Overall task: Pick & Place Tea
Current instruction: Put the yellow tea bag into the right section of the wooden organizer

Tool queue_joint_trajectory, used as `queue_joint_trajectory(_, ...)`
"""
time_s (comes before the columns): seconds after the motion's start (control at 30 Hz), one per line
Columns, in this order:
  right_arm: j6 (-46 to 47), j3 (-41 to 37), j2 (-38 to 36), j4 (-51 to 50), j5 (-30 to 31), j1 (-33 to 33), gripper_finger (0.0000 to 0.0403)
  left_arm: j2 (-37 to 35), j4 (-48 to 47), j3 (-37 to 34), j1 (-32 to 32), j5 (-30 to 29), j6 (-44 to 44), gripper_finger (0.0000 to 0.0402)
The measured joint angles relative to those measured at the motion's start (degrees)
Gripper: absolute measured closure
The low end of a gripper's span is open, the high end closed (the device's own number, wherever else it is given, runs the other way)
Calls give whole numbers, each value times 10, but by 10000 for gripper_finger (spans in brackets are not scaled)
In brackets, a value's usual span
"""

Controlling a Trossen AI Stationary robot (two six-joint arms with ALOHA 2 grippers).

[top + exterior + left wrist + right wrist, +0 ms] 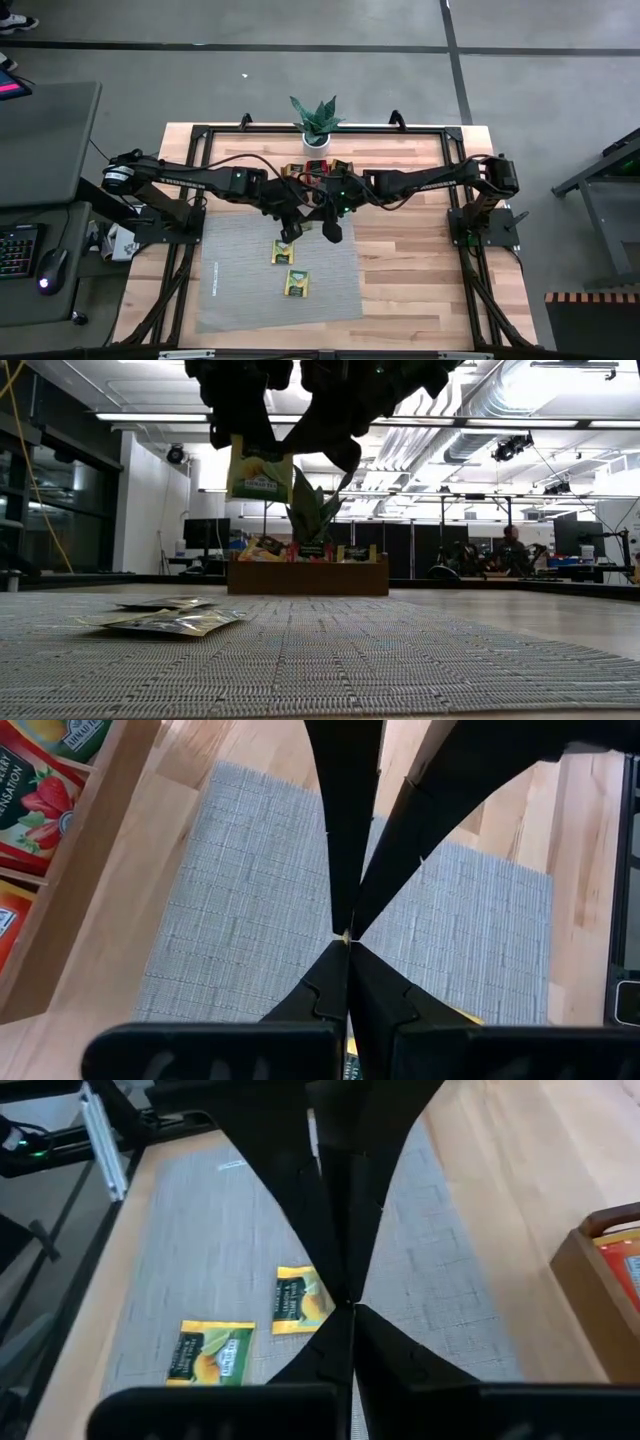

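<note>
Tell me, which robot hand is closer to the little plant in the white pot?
Neither clearly. The left gripper and right gripper both hang over the grey mat, about equally far from the potted plant at the table's back edge.

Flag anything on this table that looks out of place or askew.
Two yellow-green tea sachets lie loose and skewed on the grey mat, outside the wooden tray. A third sachet hangs in the air under the arms; the left gripper holds it.

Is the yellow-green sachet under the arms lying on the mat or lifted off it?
Lifted: the low view shows the sachet hanging well above the mat.
</note>
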Motion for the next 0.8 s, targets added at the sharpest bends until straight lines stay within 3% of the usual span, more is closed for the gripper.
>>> queue_joint_trajectory(0.33, 2, 0, 0, -6, 16, 1, 402, 0, 9, 0, 0, 7, 16, 382)
queue_joint_trajectory(0.67, 4, 0, 0, -40, 37, 2, 403, 0, 6, 0, 0, -11, 15, 204)
queue_joint_trajectory(0.8, -6, -1, 0, -86, 51, 1, 403, -19, -18, 0, 0, -57, -10, 158)
